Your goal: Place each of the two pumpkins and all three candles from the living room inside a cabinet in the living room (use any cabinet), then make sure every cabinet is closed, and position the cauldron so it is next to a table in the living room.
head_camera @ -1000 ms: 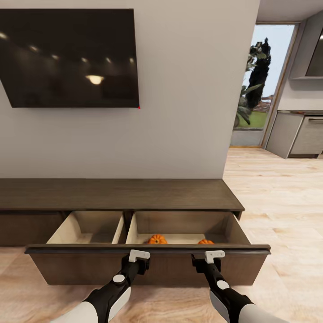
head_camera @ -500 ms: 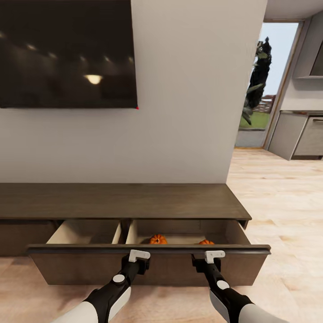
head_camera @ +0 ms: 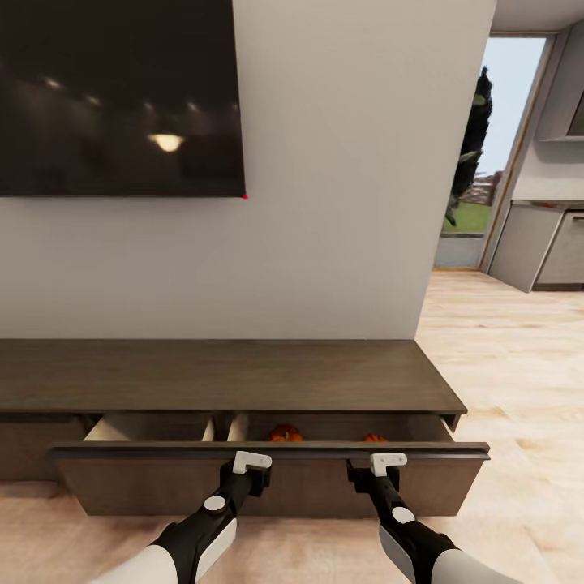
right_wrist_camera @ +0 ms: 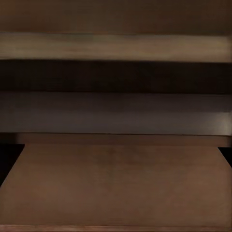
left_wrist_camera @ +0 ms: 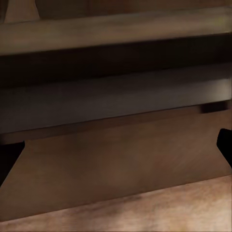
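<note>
Over the last second the drawer (head_camera: 268,478) of the cabinet (head_camera: 219,373) has slid most of the way in: the pale interior that showed wide a second ago is now a thin strip under the cabinet top, and the whole view has crept closer to the wall, so the robot is rolling forward as it pushes. Both pumpkins sit inside, one (head_camera: 285,434) at about 1 o'clock from the left gripper (head_camera: 251,462), the other (head_camera: 374,438) just at 12 o'clock from the right gripper (head_camera: 387,461); only their tops peek over the front panel. No candles can be made out in the slit that remains. This looks like the closing step, nearly done, with a short push left before the front sits flush. Both arms reach straight ahead toward 12 o'clock, low and roughly parallel, their white fingertips pressed against the upper edge of the drawer front. Both wrist views look squarely onto the brown panel with dark finger edges at the far sides, so the jaws seem spread wide and holding nothing.
</note>
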